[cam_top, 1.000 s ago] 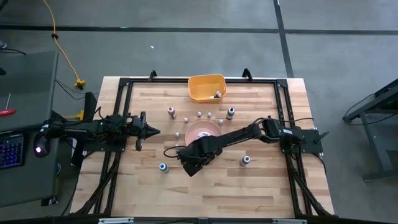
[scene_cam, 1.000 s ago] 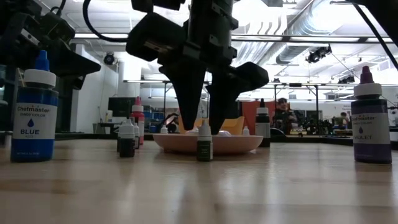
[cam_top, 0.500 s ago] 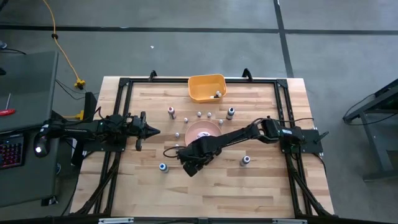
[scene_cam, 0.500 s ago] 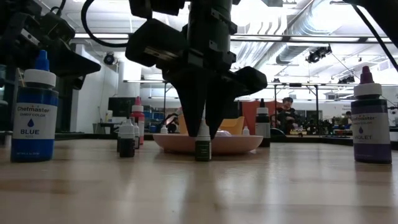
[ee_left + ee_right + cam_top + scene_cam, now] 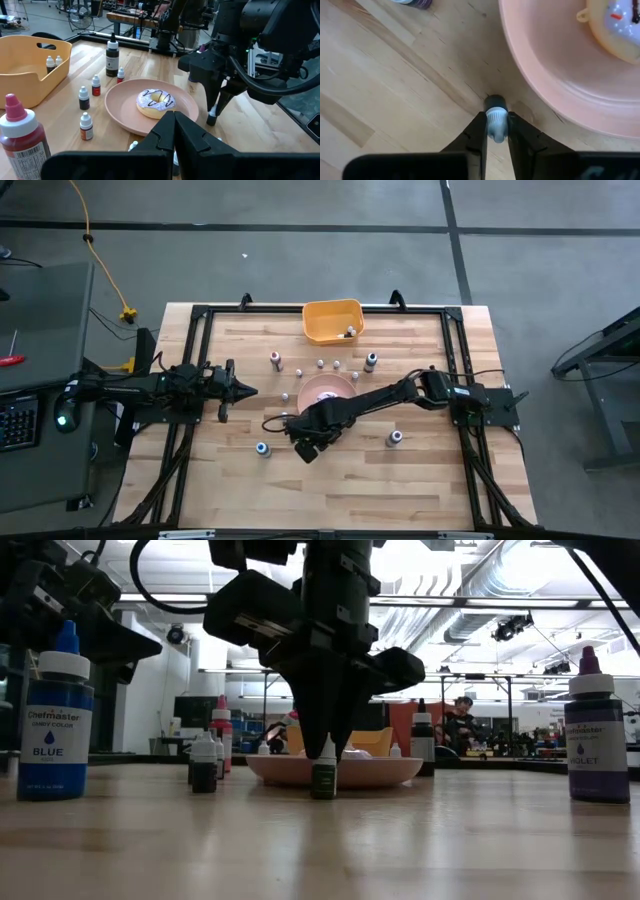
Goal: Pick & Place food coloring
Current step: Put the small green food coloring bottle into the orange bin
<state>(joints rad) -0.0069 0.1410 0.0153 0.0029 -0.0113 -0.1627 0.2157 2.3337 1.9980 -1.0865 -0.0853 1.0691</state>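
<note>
Wooden planks of the desk (image 5: pixel 300 850) fill the front of the low view. On it, nearest the camera, stand two larger bottles: a blue-capped bottle (image 5: pixel 55 715) at one side and a violet bottle (image 5: pixel 596 730) at the other.

Farther back in the middle, the right claw (image 5: pixel 324 745) reaches straight down, its two fingers pinching a tiny dark bottle with a whitish cap (image 5: pixel 324 768), one piece of the food coloring. That bottle stands upright on the wood, touching or just in front of the rim of the pink plate (image 5: pixel 400 772). From the right wrist, the fingers (image 5: pixel 476 131) press against both sides of the bottle's pale cap, with the plate's edge just beside it. The plate carries a white-and-pink doughnut (image 5: pixel 156 101).

Beyond and beside the plate, more tiny bottles (image 5: pixel 86 110) stand scattered on the desk, upright and apart from one another, along with a black bottle (image 5: pixel 112 58) and a red-capped bottle (image 5: pixel 221 730). At the far edge sits the orange bin (image 5: pixel 333 321), with a couple of small bottles (image 5: pixel 54 62) inside it.

From above, the left claw (image 5: pixel 248 390) hangs over the desk's left side, well apart from the plate; its fingers are pressed together and hold nothing.

A person (image 5: pixel 458 720) is visible in the room behind the desk.
</note>
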